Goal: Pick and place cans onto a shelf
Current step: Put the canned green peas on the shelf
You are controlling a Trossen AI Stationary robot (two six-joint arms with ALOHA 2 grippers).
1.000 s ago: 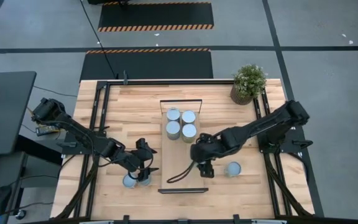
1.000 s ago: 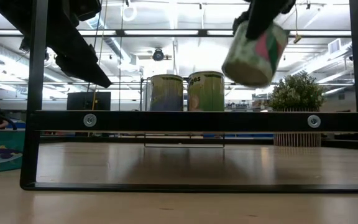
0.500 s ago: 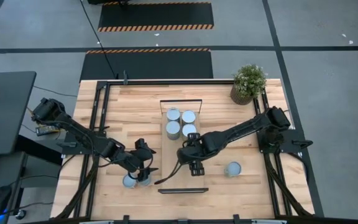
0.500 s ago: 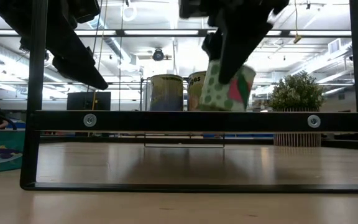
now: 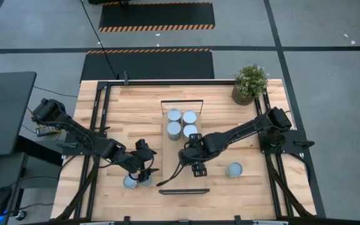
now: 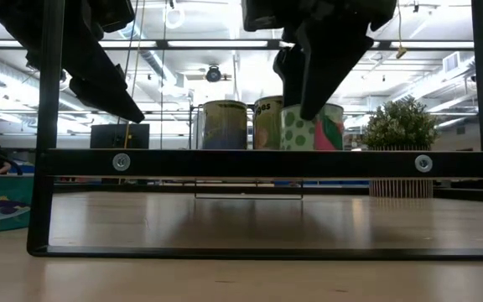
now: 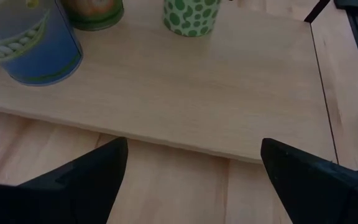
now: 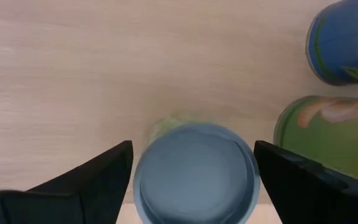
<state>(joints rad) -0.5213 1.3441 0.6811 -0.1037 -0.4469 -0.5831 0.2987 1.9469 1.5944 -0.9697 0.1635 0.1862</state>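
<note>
High view: shelf mid-table, four cans at its far end. Right gripper reaches over shelf, jaws spread around a fifth can. Left gripper, jaws spread, above two cans beside shelf.

grey floor | hazard-striped mats | ceiling strip lights

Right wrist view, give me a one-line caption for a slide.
Right gripper open around a can standing upright on the wooden shelf, close beside two other cans.
</note>
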